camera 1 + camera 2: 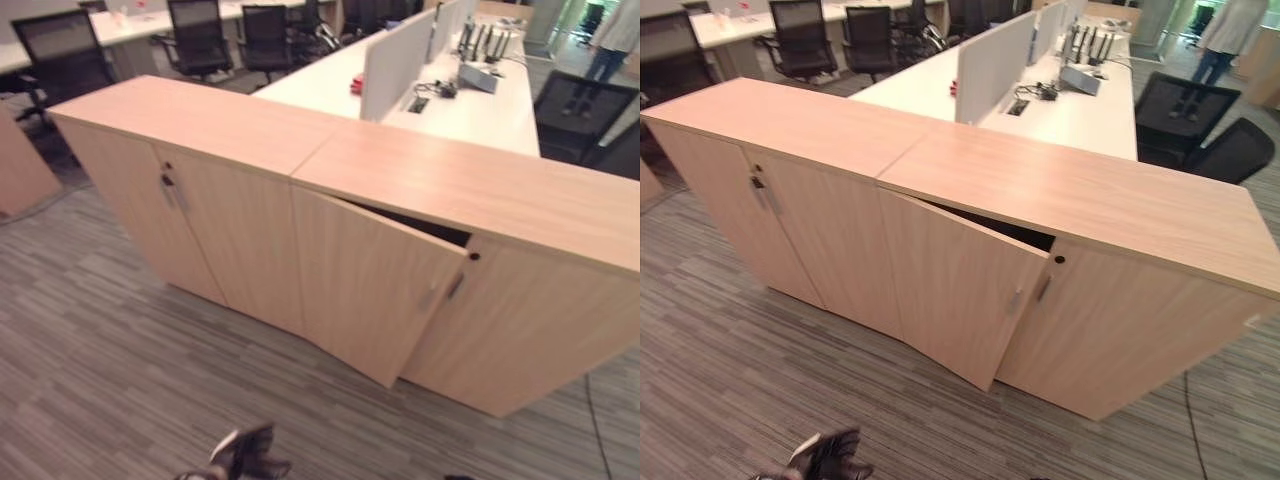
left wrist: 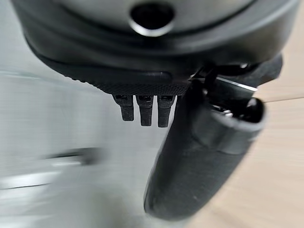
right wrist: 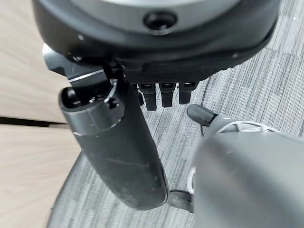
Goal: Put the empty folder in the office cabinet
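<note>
Office cabinet (image 1: 380,290) door (image 1: 370,300) ajar at 12 o'clock; left robot hand (image 2: 190,161) and right robot hand (image 3: 118,142) empty, fingers straight; carpet (image 1: 90,370) below.

Even indoor light, left wrist view motion-blurred, near hands unfocused

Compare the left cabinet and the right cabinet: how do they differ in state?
The right cabinet has one door swung ajar, showing a dark gap at its top; the left cabinet has both doors closed flat. The left cabinet stands beside the right cabinet. Both share the same light wood finish and height.
</note>
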You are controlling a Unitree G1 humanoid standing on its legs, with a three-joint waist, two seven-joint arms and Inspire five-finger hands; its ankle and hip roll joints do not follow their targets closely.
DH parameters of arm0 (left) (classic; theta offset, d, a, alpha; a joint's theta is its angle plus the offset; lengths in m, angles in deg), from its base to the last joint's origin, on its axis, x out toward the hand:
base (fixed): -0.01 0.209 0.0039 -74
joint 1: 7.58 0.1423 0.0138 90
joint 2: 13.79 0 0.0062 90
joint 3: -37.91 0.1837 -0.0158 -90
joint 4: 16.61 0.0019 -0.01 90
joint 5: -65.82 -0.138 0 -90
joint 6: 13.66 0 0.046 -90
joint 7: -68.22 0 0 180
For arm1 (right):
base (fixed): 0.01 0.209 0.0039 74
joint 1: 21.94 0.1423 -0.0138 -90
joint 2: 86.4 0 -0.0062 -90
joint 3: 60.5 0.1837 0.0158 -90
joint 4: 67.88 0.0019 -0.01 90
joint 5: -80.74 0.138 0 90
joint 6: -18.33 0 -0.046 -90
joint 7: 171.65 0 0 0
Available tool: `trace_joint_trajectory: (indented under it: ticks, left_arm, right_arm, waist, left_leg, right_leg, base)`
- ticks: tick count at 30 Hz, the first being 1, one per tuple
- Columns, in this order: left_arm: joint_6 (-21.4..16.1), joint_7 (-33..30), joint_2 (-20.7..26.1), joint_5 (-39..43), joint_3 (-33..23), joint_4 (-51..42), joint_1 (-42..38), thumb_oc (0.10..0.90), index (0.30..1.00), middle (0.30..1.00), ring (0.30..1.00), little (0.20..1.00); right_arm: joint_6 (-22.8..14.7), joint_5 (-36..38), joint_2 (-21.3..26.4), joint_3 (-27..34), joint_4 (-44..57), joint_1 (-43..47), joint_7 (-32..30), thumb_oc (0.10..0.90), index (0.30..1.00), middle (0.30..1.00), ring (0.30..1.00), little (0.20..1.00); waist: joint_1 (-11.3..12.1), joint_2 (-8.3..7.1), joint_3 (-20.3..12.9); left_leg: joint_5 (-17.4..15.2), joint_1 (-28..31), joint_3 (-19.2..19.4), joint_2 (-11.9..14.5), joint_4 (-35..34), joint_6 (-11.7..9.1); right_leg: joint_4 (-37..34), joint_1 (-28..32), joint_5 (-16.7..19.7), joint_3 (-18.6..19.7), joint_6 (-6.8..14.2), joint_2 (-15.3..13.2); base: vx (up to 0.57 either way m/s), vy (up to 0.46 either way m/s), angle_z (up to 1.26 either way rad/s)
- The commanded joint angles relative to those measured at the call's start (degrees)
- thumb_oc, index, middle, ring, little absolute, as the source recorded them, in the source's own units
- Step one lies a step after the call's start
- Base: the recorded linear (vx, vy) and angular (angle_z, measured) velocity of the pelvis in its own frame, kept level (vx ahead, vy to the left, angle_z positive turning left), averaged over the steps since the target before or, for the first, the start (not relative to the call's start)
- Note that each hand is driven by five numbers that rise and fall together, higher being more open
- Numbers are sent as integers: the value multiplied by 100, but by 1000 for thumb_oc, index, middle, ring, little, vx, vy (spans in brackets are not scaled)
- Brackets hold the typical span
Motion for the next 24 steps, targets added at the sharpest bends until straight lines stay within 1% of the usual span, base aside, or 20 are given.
trace_joint_trajectory:
  ticks: [1, 2, 3, 4, 5, 7, 9, 10, 12, 13, 14, 15, 16, 18, 19, 20, 21, 22, 23, 24]
  left_arm:
    - [-139, -564, -148, -1168, 319, 201, -77, 800, 900, 900, 900, 900]
    - [-139, -564, -148, -1168, 319, 201, -77, 800, 900, 900, 900, 900]
    - [-265, -835, -93, -1333, 335, 16, 31, 800, 900, 900, 900, 900]
    - [-316, -931, -51, -1212, 213, -149, 95, 800, 900, 900, 900, 900]
    - [-313, -931, -50, -1212, 210, -155, 101, 800, 900, 900, 900, 900]
    - [-384, -1119, -21, -1067, 7, -218, 161, 800, 900, 900, 900, 900]
    - [-327, -1290, -32, -852, -301, 43, 168, 800, 900, 900, 900, 900]
    - [-314, -1351, -48, -817, -364, 118, 162, 800, 900, 900, 900, 900]
    - [-323, -1371, -74, -824, -341, 118, 152, 800, 900, 900, 900, 900]
    - [-342, -1372, -119, -891, -197, 64, 114, 800, 900, 900, 900, 900]
    - [-342, -1372, -119, -891, -196, 64, 112, 800, 900, 900, 900, 900]
    - [-357, -1370, -135, -920, -105, 21, 74, 800, 900, 900, 900, 900]
    - [-366, -1351, -159, -960, 122, -95, -22, 800, 900, 900, 900, 900]
    - [-372, -1318, -190, -933, 298, -219, -132, 800, 900, 900, 900, 900]
    - [-372, -1317, -190, -933, 299, -220, -135, 800, 900, 900, 900, 900]
    - [-375, -1287, -212, -906, 347, -260, -168, 800, 900, 900, 900, 900]
    - [-389, -1256, -246, -819, 401, -359, -254, 800, 900, 900, 900, 900]
    - [-389, -1256, -247, -818, 401, -359, -257, 800, 900, 900, 900, 900]
    - [-444, -1250, -267, -734, 551, -543, -411, 800, 900, 900, 900, 900]
    - [-459, -1274, -254, -745, 565, -563, -413, 800, 900, 900, 900, 900]
  right_arm:
    - [-104, -175, 325, -366, -41, -181, -19, 800, 900, 900, 900, 900]
    - [-104, -175, 325, -366, -40, -182, -19, 800, 900, 900, 900, 900]
    - [-178, -89, 308, -412, 23, -240, -58, 800, 900, 900, 900, 900]
    - [-215, 25, 319, -411, 56, -249, -85, 800, 900, 900, 900, 900]
    - [-216, 26, 318, -414, 55, -250, -85, 800, 900, 900, 900, 900]
    - [-280, 111, 293, -431, 122, -240, -160, 800, 900, 900, 900, 900]
    - [-345, 175, 273, -442, 181, -273, -195, 800, 900, 900, 900, 900]
    - [-360, 166, 271, -464, 205, -289, -210, 800, 900, 900, 900, 900]
    - [-370, 162, 265, -501, 244, -290, -215, 800, 900, 900, 900, 900]
    - [-402, 188, 261, -582, 332, -250, -249, 800, 900, 900, 900, 900]
    - [-402, 189, 261, -581, 333, -249, -250, 800, 900, 900, 900, 900]
    - [-399, 201, 259, -615, 365, -220, -259, 800, 900, 900, 900, 900]
    - [-389, 185, 296, -710, 413, -172, -282, 800, 900, 900, 900, 900]
    - [-385, 126, 321, -803, 428, -157, -290, 800, 900, 900, 900, 900]
    - [-385, 126, 321, -802, 428, -155, -291, 800, 900, 900, 900, 900]
    - [-373, 80, 342, -824, 417, -150, -298, 800, 900, 900, 900, 900]
    - [-348, -38, 402, -873, 381, -147, -324, 800, 900, 900, 900, 900]
    - [-348, -39, 404, -871, 381, -144, -324, 800, 900, 900, 900, 900]
    - [-333, -169, 503, -921, 394, -81, -361, 800, 900, 900, 900, 900]
    - [-344, -194, 509, -940, 402, -52, -375, 800, 900, 900, 900, 900]
  waist:
    - [-93, 19, -345]
    - [-92, 19, -346]
    - [-113, 7, -332]
    - [-89, 4, -302]
    - [-89, 5, -302]
    - [-53, -18, -237]
    - [-27, -66, -158]
    - [-27, -78, -140]
    - [-34, -91, -116]
    - [-59, -118, -44]
    - [-57, -115, -38]
    - [-76, -127, 0]
    - [-116, -136, 103]
    - [-160, -149, 201]
    - [-164, -142, 201]
    - [-177, -130, 246]
    - [-175, -82, 347]
    - [-180, -76, 350]
    - [-153, -44, 423]
    - [-150, -62, 401]
  left_leg:
    - [-510, -83, -160, 398, -54, -280]
    - [-511, -84, -159, 398, -54, -281]
    - [-513, -81, -127, 478, -45, -311]
    - [-512, -77, -107, 542, -26, -353]
    - [-513, -74, -105, 545, -26, -355]
    - [-516, -84, -106, 607, 16, -393]
    - [-572, -96, -110, 685, 184, -455]
    - [-608, -99, -104, 706, 268, -477]
    - [-665, -124, -85, 718, 410, -499]
    - [-762, -181, -43, 733, 713, -541]
    - [-776, -186, -43, 735, 735, -541]
    - [-838, -231, -27, 737, 923, -557]
    - [-958, -369, 31, 707, 1367, -587]
    - [-1051, -582, 76, 692, 1939, -620]
    - [-1071, -605, 70, 698, 1980, -621]
    - [-1047, -699, 66, 712, 2236, -641]
    - [-876, -860, 14, 702, 2624, -671]
    - [-883, -870, 6, 705, 2643, -673]
    - [-709, -1332, -345, 400, 2594, -628]
    - [-762, -1411, -407, 302, 2562, -593]
  right_leg:
    - [-12, -760, 173, 346, -236, 592]
    - [-12, -762, 173, 348, -237, 592]
    - [-12, -804, 73, 418, -305, 757]
    - [-12, -818, 40, 418, -335, 828]
    - [-12, -816, 39, 419, -337, 831]
    - [-12, -798, -26, 400, -382, 921]
    - [-12, -741, -130, 367, -442, 1029]
    - [-12, -713, -161, 361, -466, 1052]
    - [-12, -683, -194, 367, -494, 1071]
    - [-12, -622, -235, 393, -561, 1115]
    - [-12, -618, -235, 394, -562, 1117]
    - [-12, -595, -250, 400, -591, 1133]
    - [-12, -540, -295, 413, -670, 1170]
    - [-12, -459, -369, 419, -766, 1201]
    - [-12, -461, -369, 414, -768, 1208]
    - [-12, -410, -414, 422, -813, 1242]
    - [-12, -326, -475, 420, -873, 1280]
    - [-12, -325, -475, 414, -875, 1286]
    - [-12, -388, -424, 481, -867, 1298]
    - [-12, -435, -386, 510, -853, 1291]
  base:
    - [76, -119, -8]
    - [81, -138, -17]
    - [72, -132, -27]
    - [72, -133, -27]
    - [27, -92, -25]
    - [22, -105, -18]
    - [65, -183, -11]
    - [85, -178, 1]
    - [61, -108, 6]
    - [47, -88, 8]
    - [72, -133, 6]
    - [38, -110, 4]
    - [56, -145, -3]
    - [35, -108, -3]
    - [21, -61, -4]
    - [20, -56, -7]
    - [21, -57, 0]
    - [-23, -26, 4]
    - [-30, 14, -2]
    - [-25, 18, -7]
